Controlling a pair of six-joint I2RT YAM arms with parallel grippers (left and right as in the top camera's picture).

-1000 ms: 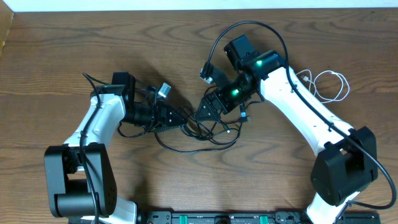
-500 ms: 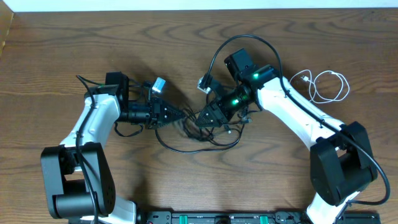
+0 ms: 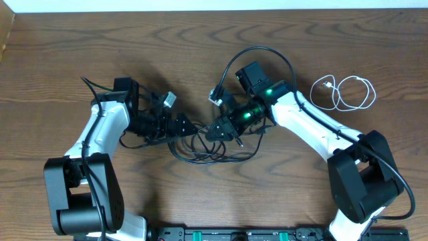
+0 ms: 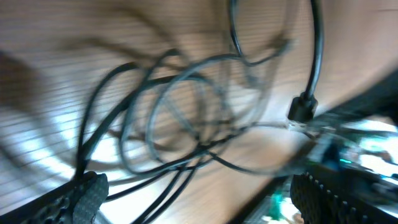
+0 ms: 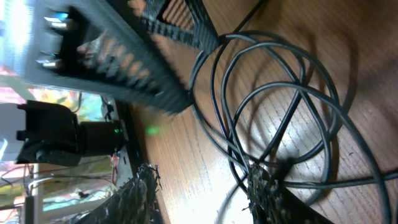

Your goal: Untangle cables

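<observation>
The black cables (image 3: 212, 148) lie bunched in overlapping loops on the wood between my two arms. A white cable (image 3: 348, 90) lies coiled apart at the far right. My left gripper (image 3: 179, 126) stands wide open at the bundle's left edge. In the left wrist view, blurred black cables (image 4: 180, 118) and a plug (image 4: 303, 109) spread ahead of the left gripper (image 4: 202, 199), and strands run across the gap between its fingers. My right gripper (image 3: 214, 130) sits at the bundle's upper right. The right gripper (image 5: 205, 196) has its jaws partly apart, with one strand beside the right finger (image 5: 268, 193).
The left arm's ribbed fingers (image 5: 149, 68) cross the top of the right wrist view, close to the loops. The right arm's own thick black wire (image 3: 257, 57) arches above its wrist. The table's front rail (image 3: 234, 234) runs along the bottom edge.
My left gripper has gone from shut to wide open. The right gripper has slid left and down onto the bundle with its jaws narrower, and the loops have shifted.
</observation>
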